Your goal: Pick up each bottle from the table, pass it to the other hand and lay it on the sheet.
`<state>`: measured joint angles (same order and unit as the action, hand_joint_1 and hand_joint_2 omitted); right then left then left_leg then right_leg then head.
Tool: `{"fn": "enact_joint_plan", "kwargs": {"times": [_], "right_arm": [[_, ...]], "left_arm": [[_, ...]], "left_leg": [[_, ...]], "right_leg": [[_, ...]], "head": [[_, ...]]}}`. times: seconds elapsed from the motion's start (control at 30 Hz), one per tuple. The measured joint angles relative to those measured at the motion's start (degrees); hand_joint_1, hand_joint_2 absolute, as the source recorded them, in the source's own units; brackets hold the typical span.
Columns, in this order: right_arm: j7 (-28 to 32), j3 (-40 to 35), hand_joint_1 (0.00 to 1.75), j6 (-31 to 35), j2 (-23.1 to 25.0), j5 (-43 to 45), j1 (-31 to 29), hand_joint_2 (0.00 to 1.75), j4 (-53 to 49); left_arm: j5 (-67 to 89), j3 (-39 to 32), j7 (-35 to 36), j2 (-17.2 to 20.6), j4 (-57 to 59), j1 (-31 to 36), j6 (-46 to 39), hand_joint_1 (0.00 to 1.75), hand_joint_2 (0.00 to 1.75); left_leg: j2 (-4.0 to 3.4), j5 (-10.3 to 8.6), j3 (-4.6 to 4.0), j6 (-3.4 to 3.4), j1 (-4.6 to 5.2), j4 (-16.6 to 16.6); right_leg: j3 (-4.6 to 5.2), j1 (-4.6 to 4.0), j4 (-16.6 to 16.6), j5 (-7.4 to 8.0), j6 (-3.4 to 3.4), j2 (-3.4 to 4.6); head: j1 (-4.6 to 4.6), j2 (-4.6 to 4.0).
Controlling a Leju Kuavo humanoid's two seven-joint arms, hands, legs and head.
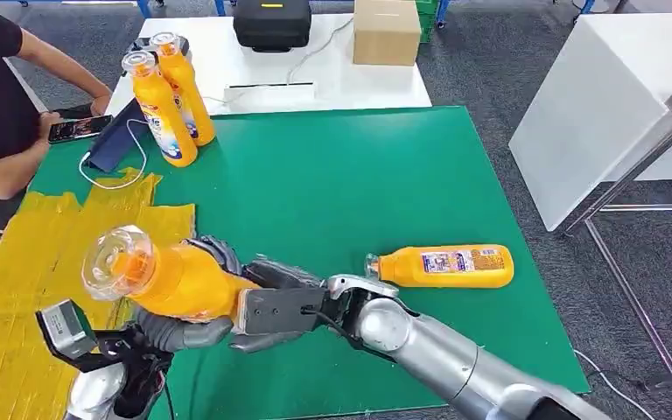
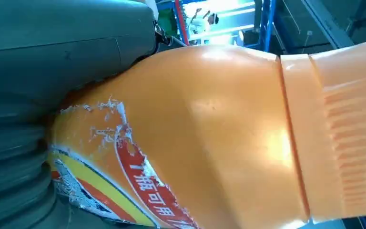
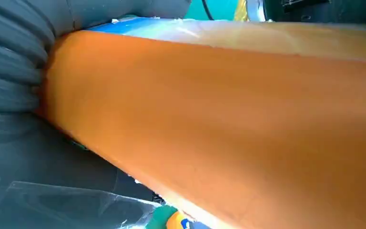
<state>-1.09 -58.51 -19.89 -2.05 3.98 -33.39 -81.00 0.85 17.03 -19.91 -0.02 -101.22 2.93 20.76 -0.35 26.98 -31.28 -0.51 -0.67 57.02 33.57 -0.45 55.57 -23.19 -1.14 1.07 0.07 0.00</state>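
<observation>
Head view: both hands, left hand (image 1: 179, 331) and right hand (image 1: 271, 302), grip the bottle (image 1: 162, 276).

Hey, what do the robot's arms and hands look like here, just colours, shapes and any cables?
The right arm is a smooth silver tube with a rounded silver joint near the wrist, and thin black cables run past that joint. The right hand has a flat dark grey back plate and grey fingers. The left hand is grey with ribbed covers; its wrist carries a small black boxy module, dark brackets and black cables.
</observation>
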Motion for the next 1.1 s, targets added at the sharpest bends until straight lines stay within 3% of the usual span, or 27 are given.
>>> {"fn": "enact_joint_plan", "kwargs": {"times": [0.03, 0.23, 0.7, 0.73, 0.97, 1.1], "right_arm": [[0.06, 0.07, 0.00, 0.48, -0.09, -0.53, 0.08, 0.00, -0.02], [-0.26, 3.87, 0.00, 6.17, -1.86, -6.03, 4.46, 0.00, -1.90], [-3.26, 19.65, 0.00, 10.16, -10.84, -16.94, 11.15, 0.00, -11.02], [-3.48, 20.75, 0.00, 10.05, -11.59, -17.64, 11.36, 1.75, -11.37], [-4.83, 27.89, 0.00, 6.97, -16.05, -20.15, 12.74, 1.75, -13.99], [-5.05, 29.33, 0.00, 6.60, -17.60, -20.28, 13.11, 1.75, -14.80]], "left_arm": [[-0.02, -0.02, -0.02, 0.02, 0.00, 0.01, -0.04, 1.75, 1.75], [2.28, -0.44, 0.37, 0.61, -0.02, -0.09, -2.10, 1.75, 1.75], [10.74, -14.04, 5.33, 6.39, 3.11, 1.99, -9.38, 1.75, 1.75], [15.17, -15.22, 5.57, 6.84, 3.52, 2.53, -11.92, 1.75, 1.75], [63.78, -18.58, 13.38, 10.32, 9.49, 4.56, -33.21, 1.75, 1.75], [68.11, -18.67, 14.10, 11.63, 13.40, 4.58, -36.35, 1.75, 1.75]], "left_leg": [[0.00, 0.00, 0.01, 0.00, 0.00, 0.00], [0.25, 0.00, -0.04, 0.00, 0.00, 0.00], [0.26, -0.04, -0.03, 0.00, 0.03, 0.00], [0.27, -0.07, -0.03, 0.00, 0.03, 0.00], [0.27, -0.07, -0.05, -0.01, 0.04, 0.01], [0.27, -0.07, -0.11, -0.01, 0.04, 0.01]], "right_leg": [[0.00, 0.00, 0.00, 0.00, 0.00, 0.00], [0.00, 0.01, 0.00, 0.00, 0.00, -0.10], [0.02, 0.04, 0.00, 0.00, 0.00, -0.12], [0.01, 0.04, 0.00, 0.00, 0.00, -0.12], [0.02, 0.07, 0.00, 0.01, -0.01, -0.12], [0.05, 0.07, 0.00, 0.00, -0.01, -0.13]], "head": [[0.00, 0.00], [0.00, 0.00], [0.00, 0.00], [0.00, 0.00], [0.00, 0.00], [0.00, 0.00]]}}
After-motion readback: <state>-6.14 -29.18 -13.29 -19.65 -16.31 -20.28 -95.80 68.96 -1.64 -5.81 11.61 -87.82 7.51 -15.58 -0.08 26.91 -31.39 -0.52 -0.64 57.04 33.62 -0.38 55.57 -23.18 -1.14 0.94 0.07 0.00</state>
